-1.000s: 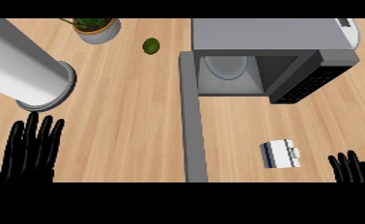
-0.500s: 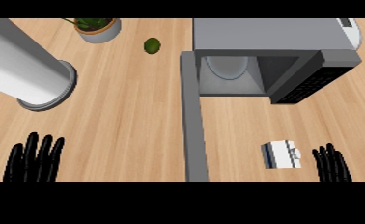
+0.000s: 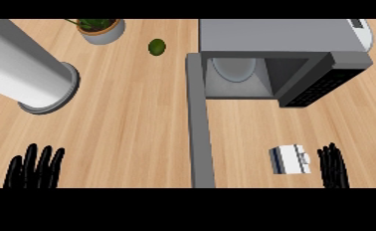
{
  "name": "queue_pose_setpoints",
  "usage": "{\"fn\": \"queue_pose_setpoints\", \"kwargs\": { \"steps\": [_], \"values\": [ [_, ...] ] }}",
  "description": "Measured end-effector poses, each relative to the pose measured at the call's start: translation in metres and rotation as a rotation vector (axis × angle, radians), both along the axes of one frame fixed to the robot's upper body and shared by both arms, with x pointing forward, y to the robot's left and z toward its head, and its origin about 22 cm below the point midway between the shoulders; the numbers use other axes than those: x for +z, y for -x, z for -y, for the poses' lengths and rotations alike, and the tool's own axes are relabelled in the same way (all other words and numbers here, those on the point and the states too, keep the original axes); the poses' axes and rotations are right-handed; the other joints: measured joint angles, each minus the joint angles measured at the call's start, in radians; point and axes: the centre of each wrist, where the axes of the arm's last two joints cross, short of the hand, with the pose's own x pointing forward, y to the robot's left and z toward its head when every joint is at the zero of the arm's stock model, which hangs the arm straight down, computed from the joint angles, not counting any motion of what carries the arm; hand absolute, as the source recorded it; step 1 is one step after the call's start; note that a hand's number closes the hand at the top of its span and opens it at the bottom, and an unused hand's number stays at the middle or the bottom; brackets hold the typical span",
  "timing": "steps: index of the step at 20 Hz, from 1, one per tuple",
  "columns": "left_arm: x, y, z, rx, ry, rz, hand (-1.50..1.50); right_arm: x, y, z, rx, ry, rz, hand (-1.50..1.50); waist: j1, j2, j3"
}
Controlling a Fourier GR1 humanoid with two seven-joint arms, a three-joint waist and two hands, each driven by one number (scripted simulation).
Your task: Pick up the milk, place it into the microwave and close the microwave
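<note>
A small white milk carton lies on the wooden counter at the lower right. My right hand stands just to its right with fingers straight, a narrow gap between them. The grey microwave sits at the upper right with its cavity showing. Its door is swung wide open and runs down the middle of the view. My left hand rests open at the lower left edge, fingers up.
A tall grey cylinder stands at the left. A potted plant sits at the top left with a small green fruit beside it. Bare counter lies between the cylinder and the door.
My right hand has risen into view and shifted left, closer to the milk carton. My left hand has sunk lower toward the bottom edge.
</note>
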Motion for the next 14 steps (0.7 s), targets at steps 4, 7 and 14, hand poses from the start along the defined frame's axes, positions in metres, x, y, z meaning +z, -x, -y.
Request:
{"fn": "queue_pose_setpoints", "kwargs": {
  "steps": [4,7,14],
  "values": [
    [0.001,0.005,0.002,0.002,0.004,0.005,-1.5,-0.02,-0.007,0.009,-0.016,0.008,-0.01,-1.5,0.001,0.0,0.0],
    [0.001,0.007,0.002,0.004,0.008,0.006,-1.5,-0.039,-0.011,0.011,-0.015,0.02,-0.01,-1.5,0.001,0.0,0.0],
    [0.002,0.02,-0.004,0.003,0.002,0.004,-1.5,-0.068,-0.012,0.037,-0.017,0.031,-0.005,-1.5,0.003,0.0,0.0]
  ]
}}
